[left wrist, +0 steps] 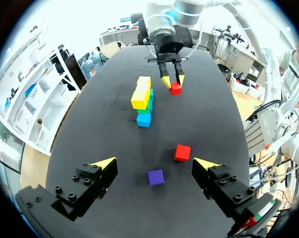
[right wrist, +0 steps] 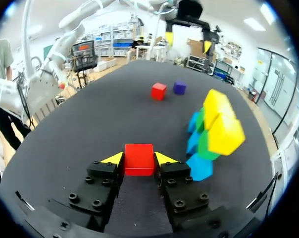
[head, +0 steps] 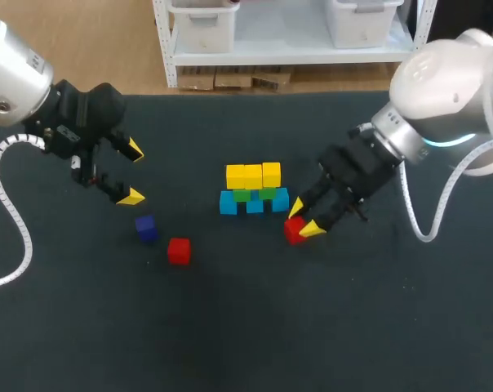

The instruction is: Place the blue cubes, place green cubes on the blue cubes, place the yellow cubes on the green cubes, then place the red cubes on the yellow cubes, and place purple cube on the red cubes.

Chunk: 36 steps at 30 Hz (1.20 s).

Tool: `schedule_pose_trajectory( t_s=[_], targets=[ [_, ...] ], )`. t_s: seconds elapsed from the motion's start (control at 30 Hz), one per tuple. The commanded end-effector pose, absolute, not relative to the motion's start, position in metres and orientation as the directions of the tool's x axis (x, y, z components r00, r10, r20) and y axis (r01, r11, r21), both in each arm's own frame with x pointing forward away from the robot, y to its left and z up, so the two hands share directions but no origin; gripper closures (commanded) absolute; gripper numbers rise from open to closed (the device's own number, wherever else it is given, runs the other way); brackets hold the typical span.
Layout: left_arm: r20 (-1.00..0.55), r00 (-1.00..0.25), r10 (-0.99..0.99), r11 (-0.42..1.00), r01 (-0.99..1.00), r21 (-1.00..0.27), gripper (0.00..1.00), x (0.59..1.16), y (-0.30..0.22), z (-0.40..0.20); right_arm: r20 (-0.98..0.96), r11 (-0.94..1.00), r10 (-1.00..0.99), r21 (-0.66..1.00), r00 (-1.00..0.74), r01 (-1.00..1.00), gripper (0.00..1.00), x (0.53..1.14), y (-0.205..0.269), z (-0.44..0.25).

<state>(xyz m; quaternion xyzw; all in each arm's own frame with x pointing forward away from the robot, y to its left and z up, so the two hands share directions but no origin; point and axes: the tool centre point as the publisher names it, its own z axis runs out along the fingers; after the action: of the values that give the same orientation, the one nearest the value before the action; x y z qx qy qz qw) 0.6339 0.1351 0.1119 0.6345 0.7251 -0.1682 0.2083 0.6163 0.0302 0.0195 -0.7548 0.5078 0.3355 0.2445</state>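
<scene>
A red cube is gripped between the fingers of the right gripper, low beside the stack. The red step seems in hand, and a lift onto the yellow cubes is called for. The left gripper is spread wide and empty.

I can't make out any legible text, label, number or sign in any of my views.
</scene>
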Motion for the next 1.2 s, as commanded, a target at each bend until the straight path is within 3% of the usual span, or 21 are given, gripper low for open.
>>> schedule_pose_trajectory(
  t_s=[0.03, 0.4, 1.2],
  targets=[
    [-0.520, -0.104, 0.848, 0.136, 0.991, 0.023, 0.00, 0.634, 0.136, 0.111, -0.747, -0.288, -0.623, -0.057, 0.232, -0.956, 1.00, 0.606, 0.020, 0.060],
    [-0.520, -0.104, 0.848, 0.136, 0.991, 0.023, 0.00, 0.634, 0.136, 0.111, -0.759, -0.037, -0.637, -0.145, 0.135, -0.989, 1.00, 0.632, 0.022, 0.121],
    [-0.520, -0.104, 0.848, 0.136, 0.991, 0.023, 0.00, 0.634, 0.136, 0.111, -0.756, -0.040, -0.643, -0.128, 0.124, -0.991, 1.00, 0.676, 0.075, 0.109]
  ],
)
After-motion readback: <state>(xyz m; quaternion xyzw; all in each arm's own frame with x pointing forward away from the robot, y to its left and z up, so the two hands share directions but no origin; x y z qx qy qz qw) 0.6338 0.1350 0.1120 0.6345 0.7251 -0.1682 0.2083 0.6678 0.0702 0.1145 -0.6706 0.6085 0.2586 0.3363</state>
